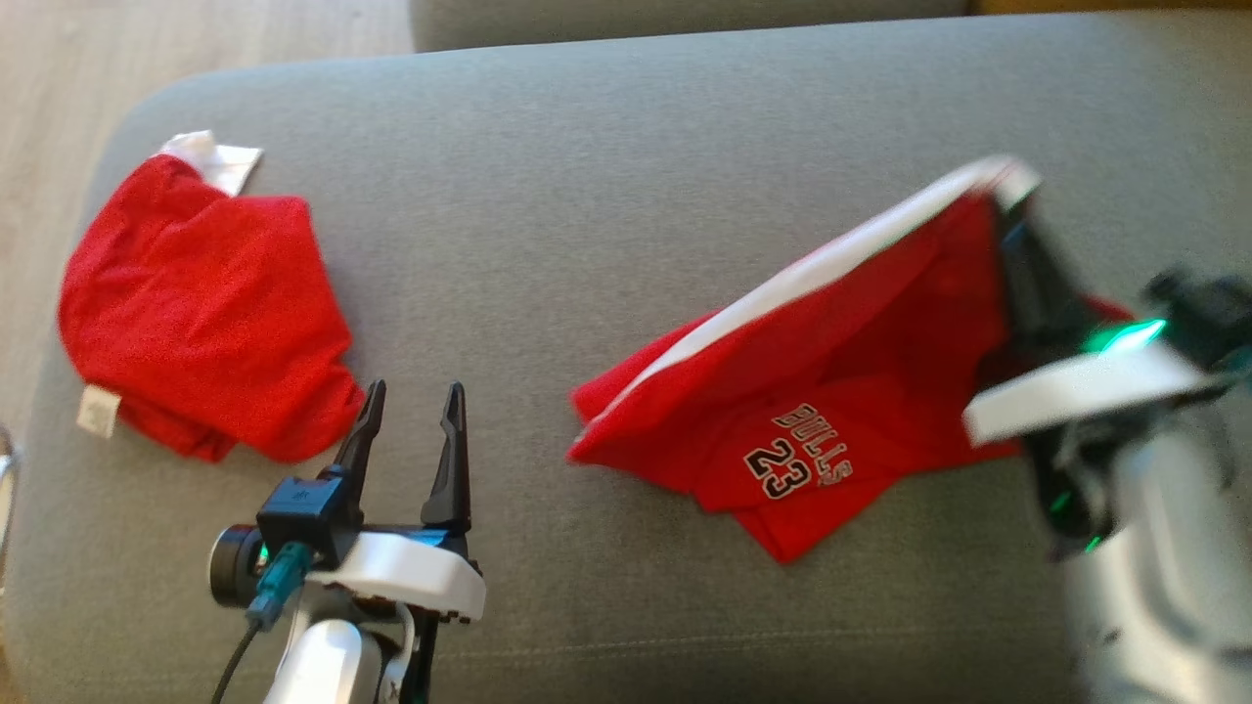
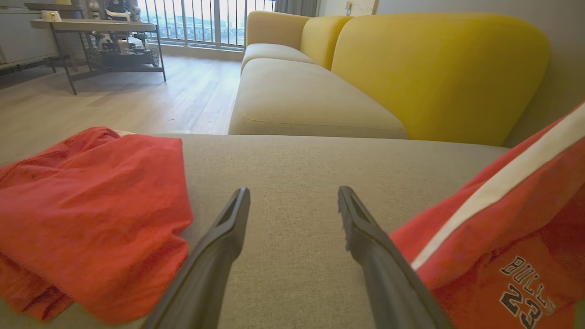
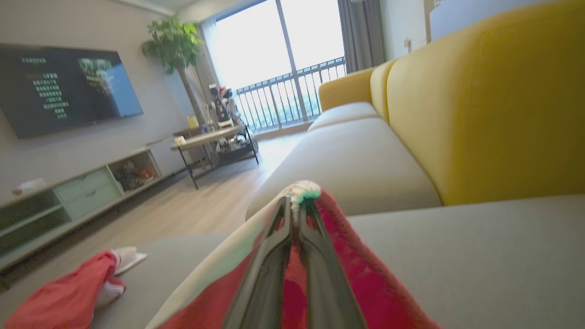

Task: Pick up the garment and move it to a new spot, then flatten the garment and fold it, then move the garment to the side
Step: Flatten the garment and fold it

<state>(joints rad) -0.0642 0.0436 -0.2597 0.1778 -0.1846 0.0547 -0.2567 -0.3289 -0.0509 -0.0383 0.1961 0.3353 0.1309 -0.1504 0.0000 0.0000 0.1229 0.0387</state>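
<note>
Garment (image 1: 831,391): red shorts with a white stripe (image 1: 812,264) along one edge and "BULLS 23" printed in black and white near the lower hem. It lies on the right half of the grey cushion (image 1: 587,196), with its far right corner lifted clear of the fabric surface and the rest draping down to the cushion in loose folds. Right gripper (image 3: 296,201): fingers pressed together, pinching that raised corner at the white edge; blurred in the head view. Left gripper (image 1: 416,391): fingers spread wide, nothing between them, poised over bare cushion between the two cloths. A second red garment (image 1: 196,313), crumpled, with white trim and a small tag, sits at the cushion's left end, well apart from the shorts. Yellow sofa (image 2: 434,68) stands beyond the cushion.
</note>
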